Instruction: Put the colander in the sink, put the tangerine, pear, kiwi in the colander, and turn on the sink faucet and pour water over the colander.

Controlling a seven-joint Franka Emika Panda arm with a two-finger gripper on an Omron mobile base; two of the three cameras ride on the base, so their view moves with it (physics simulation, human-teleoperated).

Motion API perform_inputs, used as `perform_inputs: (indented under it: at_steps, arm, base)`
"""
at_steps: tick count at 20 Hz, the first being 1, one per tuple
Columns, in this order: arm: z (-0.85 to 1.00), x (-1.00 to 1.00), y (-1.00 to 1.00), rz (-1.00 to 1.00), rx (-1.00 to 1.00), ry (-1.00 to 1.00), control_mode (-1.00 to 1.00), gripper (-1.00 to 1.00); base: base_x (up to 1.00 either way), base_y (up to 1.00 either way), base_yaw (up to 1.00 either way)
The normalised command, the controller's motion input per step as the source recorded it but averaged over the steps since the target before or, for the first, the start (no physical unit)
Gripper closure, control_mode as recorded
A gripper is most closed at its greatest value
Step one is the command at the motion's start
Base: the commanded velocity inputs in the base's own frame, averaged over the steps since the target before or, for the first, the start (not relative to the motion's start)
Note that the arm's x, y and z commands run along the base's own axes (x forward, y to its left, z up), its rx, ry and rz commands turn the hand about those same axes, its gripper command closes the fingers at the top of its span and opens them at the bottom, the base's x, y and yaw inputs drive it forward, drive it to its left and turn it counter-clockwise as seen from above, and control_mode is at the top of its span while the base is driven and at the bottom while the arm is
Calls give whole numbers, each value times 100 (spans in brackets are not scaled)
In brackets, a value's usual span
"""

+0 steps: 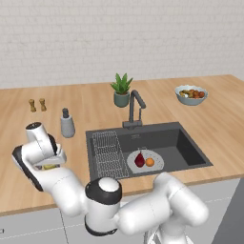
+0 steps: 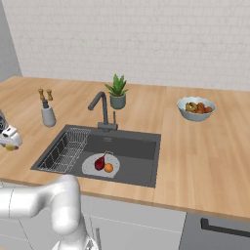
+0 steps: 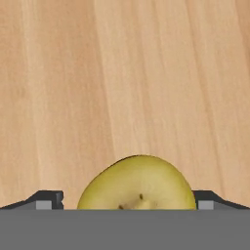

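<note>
The gripper (image 3: 126,204) hangs low over the pale wooden surface (image 3: 122,73), jaws spread wide with the rounded yellow-green kiwi (image 3: 137,183) sitting right between the dark fingertips (image 3: 49,199), not yet pinched (its long axis is hard to judge from here). Closing in place looks like the next call. Well off beyond the gripper, the dark charcoal sink (image 1: 186,143) holds the pale round colander (image 1: 157,166), the dark red pear (image 1: 139,159) and small orange tangerine (image 1: 149,162) inside.
</note>
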Motion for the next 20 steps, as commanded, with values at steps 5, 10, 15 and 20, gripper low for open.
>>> perform_inputs:
  at_steps: [5,10,15,20]
  arm:
    - [-18,6,4,0,0,0,-100,-100]
    - [-13,12,1,0,0,-3,-100,100]
    - [-16,2,-5,0,-1,-5,-100,100]
    - [2,-33,-49,0,0,-3,-100,100]
  base:
    - [0,0,0]
    - [0,0,0]
    - [0,0,0]
    - [0,0,0]
